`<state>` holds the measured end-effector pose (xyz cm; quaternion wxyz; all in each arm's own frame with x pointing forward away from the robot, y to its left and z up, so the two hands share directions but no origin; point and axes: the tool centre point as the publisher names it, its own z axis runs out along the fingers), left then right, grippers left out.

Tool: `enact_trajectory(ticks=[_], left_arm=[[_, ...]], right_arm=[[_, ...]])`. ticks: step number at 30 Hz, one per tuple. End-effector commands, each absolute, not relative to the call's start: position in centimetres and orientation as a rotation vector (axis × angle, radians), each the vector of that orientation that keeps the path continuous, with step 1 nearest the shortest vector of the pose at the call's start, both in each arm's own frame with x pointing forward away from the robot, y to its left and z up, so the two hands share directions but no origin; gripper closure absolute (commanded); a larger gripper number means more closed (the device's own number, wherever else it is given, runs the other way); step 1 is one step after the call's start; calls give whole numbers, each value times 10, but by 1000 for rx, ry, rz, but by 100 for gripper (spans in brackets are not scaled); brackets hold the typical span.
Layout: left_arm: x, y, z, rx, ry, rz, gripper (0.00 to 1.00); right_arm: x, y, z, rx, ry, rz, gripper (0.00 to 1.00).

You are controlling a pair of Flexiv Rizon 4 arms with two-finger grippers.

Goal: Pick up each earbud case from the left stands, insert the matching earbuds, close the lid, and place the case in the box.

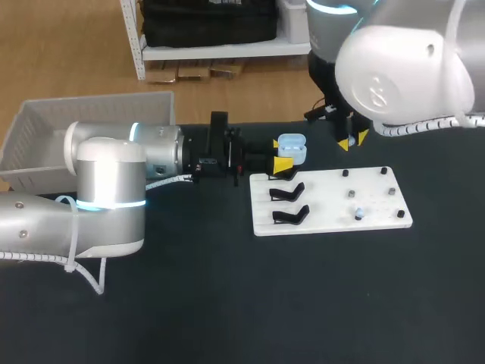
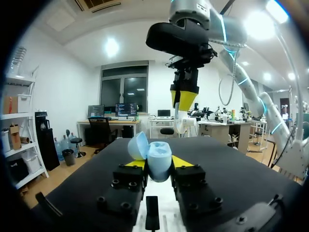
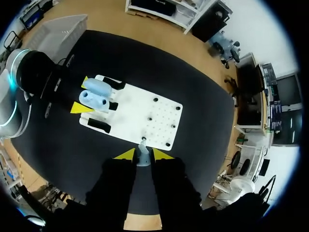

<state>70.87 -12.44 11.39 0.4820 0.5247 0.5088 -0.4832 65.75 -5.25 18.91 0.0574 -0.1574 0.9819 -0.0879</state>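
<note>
A light blue earbud case with its lid swung open is held upright in my left gripper, which is shut on it just off the far left corner of the white board. My right gripper hangs above and beyond the case, shut on a small pale earbud between its yellow tips. In the left wrist view that right gripper points down just past the open case. Another earbud sits on the right half of the board.
Three empty black stands sit on the board's left side, with small black pegs on its right. A white basket stands at the table's far left, behind my left arm.
</note>
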Motion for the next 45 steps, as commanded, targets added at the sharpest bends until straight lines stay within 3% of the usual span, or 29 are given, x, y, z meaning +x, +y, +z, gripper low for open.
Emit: enact_trajectory(ticks=[1, 4, 12, 29, 45], left_arm=[[710, -125, 113, 1281, 1239, -1181, 100], [710, -125, 113, 1281, 1239, -1181, 100], [710, -125, 113, 1281, 1239, -1181, 100], [697, -138, 112, 1307, 1181, -1188, 100], [689, -145, 108, 1278, 1153, -1170, 100]], right_arm=[[662, -39, 193, -261, 3013, -274, 100], [671, -34, 196, 46, 3059, -213, 100], [681, -34, 191, 357, 3074, -148, 100], [679, -42, 188, 359, 3073, -125, 100], [677, -22, 195, 668, 3065, -82, 100]])
